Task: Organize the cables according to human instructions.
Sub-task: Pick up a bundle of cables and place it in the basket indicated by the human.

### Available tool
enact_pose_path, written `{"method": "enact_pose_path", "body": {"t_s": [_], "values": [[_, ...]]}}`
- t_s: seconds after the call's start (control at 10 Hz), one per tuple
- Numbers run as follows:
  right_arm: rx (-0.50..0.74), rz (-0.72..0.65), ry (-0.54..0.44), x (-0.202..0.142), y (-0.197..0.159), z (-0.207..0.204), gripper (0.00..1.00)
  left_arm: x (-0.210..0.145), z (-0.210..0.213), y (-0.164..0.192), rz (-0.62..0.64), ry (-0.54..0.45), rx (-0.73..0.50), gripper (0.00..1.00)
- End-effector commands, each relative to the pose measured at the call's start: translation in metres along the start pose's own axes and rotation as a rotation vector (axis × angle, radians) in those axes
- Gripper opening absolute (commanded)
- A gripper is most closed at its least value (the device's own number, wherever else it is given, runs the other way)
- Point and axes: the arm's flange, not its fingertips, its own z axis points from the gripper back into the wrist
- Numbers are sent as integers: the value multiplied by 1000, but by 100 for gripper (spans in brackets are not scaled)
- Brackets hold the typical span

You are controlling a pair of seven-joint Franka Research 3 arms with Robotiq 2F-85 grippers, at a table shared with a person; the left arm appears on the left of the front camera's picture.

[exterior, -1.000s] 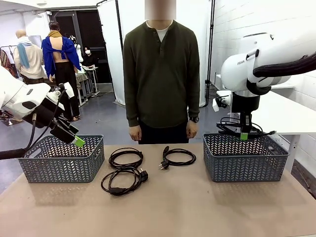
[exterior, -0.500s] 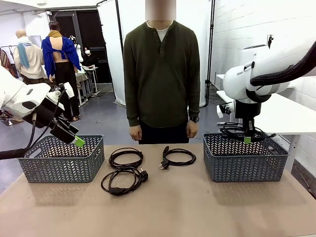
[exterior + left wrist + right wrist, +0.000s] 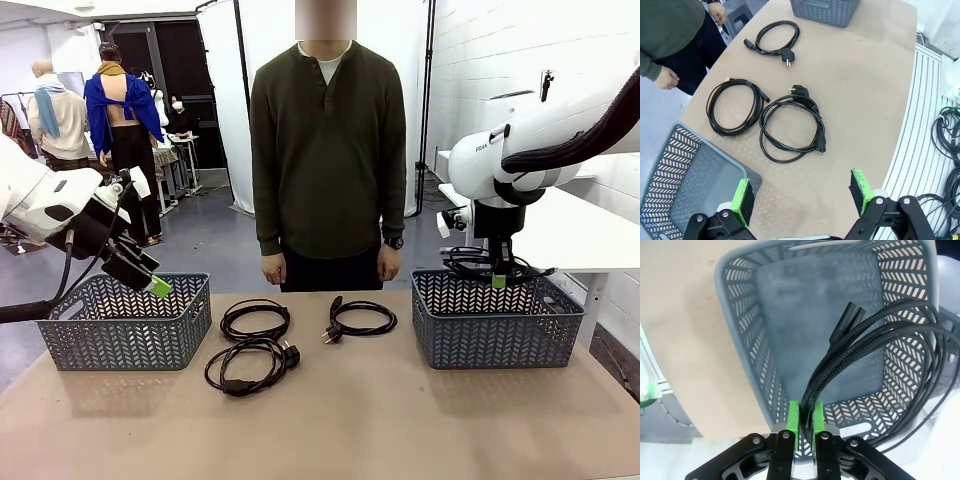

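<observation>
- A tan table (image 3: pixel 400 420) is seen in a workshop room, and a person (image 3: pixel 327 150) is stood at its far side.
- Three coiled black cables are laid on the table between the two baskets: one (image 3: pixel 255 320) at the far left, one (image 3: pixel 363 318) at the far right, and one (image 3: pixel 248 365) nearer the robot.
- A fourth cable (image 3: pixel 865 335), braided, is pinched by the right gripper (image 3: pixel 805 415). The jaws are pressed together on its strands, and it is hung over the right basket (image 3: pixel 497 325).
- The left gripper (image 3: pixel 802 192) is held spread wide above the rim of the left basket (image 3: pixel 125 325).

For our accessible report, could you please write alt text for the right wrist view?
The right gripper, shut on a coiled black cable, holds it over an empty grey basket on the tan table.
</observation>
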Motion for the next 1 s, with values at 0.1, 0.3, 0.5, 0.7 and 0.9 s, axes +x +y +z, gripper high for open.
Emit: {"method": "enact_pose_path", "body": {"t_s": [0.1, 0.3, 0.5, 0.7, 0.9], "values": [[18, -4, -16, 0, -5, -6, 0, -3, -1, 2, -5, -12, -16, 100], [18, 32, -35, 1, -10, -20, 0, -3, -1, 2, -5, -12, -16, 100], [40, 75, -52, -1, -17, -29, 0, -3, -1, 2, -5, -12, -16, 100], [52, 124, -77, -3, -21, -34, 0, -3, -1, 2, -5, -12, -16, 100], [43, 152, -85, -2, -22, -36, 20, -3, -1, 2, -5, -12, -16, 100]]}}
